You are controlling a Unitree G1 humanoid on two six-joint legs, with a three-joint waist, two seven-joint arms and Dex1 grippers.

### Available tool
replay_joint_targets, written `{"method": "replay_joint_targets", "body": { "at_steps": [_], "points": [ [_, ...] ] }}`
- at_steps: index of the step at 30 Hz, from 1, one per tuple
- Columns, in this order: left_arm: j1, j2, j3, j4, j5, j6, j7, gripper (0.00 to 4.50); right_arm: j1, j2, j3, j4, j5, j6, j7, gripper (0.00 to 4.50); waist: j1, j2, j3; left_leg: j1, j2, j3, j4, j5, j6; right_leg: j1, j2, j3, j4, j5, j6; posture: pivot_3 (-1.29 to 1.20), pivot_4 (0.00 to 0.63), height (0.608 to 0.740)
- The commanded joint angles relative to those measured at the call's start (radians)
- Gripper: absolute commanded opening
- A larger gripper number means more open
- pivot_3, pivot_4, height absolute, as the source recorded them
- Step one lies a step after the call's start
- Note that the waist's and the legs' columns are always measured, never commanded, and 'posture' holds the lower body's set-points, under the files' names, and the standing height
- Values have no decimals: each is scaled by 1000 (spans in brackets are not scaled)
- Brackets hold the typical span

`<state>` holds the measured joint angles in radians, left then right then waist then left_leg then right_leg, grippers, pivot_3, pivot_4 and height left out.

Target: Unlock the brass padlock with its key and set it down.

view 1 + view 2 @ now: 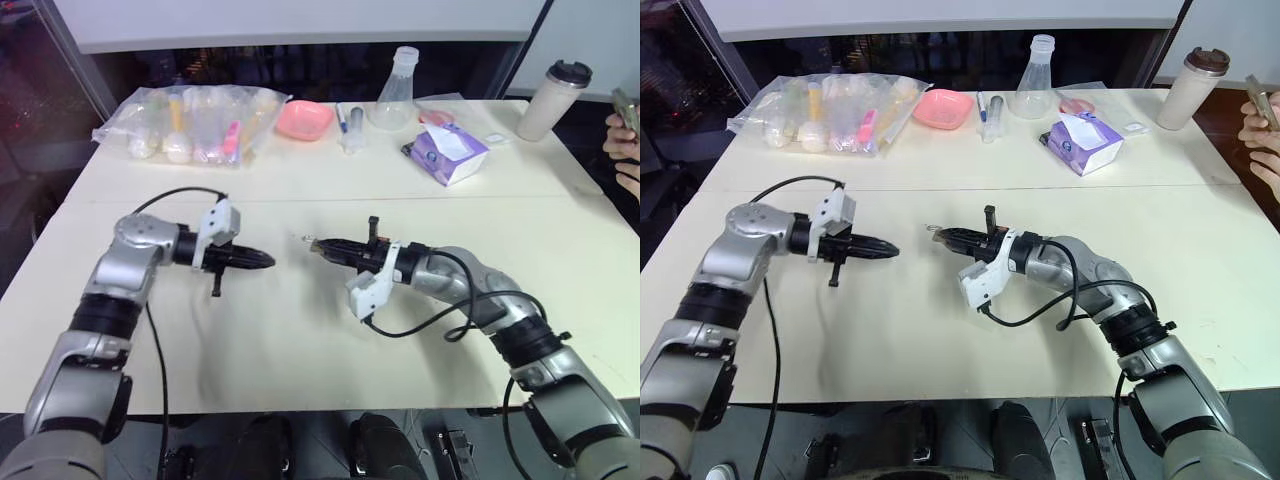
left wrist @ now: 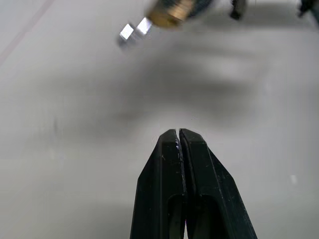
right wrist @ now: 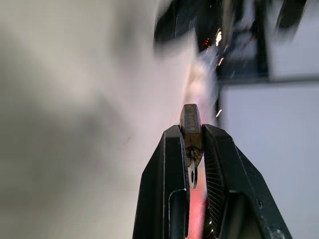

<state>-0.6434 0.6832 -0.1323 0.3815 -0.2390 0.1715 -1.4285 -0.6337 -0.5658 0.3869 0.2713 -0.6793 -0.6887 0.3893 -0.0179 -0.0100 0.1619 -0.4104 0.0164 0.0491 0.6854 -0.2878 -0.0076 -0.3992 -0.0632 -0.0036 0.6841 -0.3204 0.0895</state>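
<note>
Brass padlock [image 3: 191,124] pinched in right gripper [image 1: 318,245], left gripper [image 1: 262,261] closed empty, tissue box [image 1: 449,153] far behind.

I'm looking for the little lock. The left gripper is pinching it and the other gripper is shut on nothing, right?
Not quite. The right gripper is pinching the lock, as the right wrist view shows. The left gripper is the one shut on nothing, as the left wrist view shows.

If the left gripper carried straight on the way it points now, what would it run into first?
Probably the brass padlock clamped in the right gripper; the shut left gripper points across the bare table toward it, though depth leaves exact alignment uncertain.
</note>
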Motion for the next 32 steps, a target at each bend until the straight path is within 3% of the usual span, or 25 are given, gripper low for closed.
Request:
{"method": "replay_joint_targets", "body": {
  "at_steps": [1,7,16,21,25,29,32],
  "points": [
    [39,20,30,-86,-10,12,33,34,-59,40,23,92,-25,3,-54,0,3,0,0,0,0,0,0,0,0,0,0,0,0,0,0,0,150,715],
    [78,3,46,-183,-44,75,100,34,-103,77,91,244,-83,-18,-115,0,3,0,0,0,-1,0,0,0,0,0,0,0,0,0,0,0,150,715],
    [200,33,48,-309,-60,137,113,0,19,-15,105,105,-11,-35,0,4480,6,1,0,1,0,0,-1,0,0,1,-1,0,0,0,0,0,150,715],
    [175,46,73,-316,-84,178,126,0,154,-124,-31,-167,255,146,191,4480,15,0,-1,1,-1,-2,0,-3,6,3,-1,0,0,0,0,0,150,715],
    [161,58,84,-315,-86,175,131,0,239,-132,-152,-386,534,512,363,4480,3,0,0,1,0,-2,0,-3,6,3,-1,0,-1,0,0,0,150,715],
    [156,64,109,-321,-105,183,152,0,303,-175,-274,-624,859,1003,503,4480,4,0,0,2,1,-3,0,-3,6,3,-1,0,0,0,0,0,150,715],
    [162,68,115,-329,-112,183,158,0,321,-212,-297,-714,951,1187,541,4480,6,0,0,2,1,-3,-1,-4,7,4,-2,0,-1,0,0,0,150,715]
  ]
}}
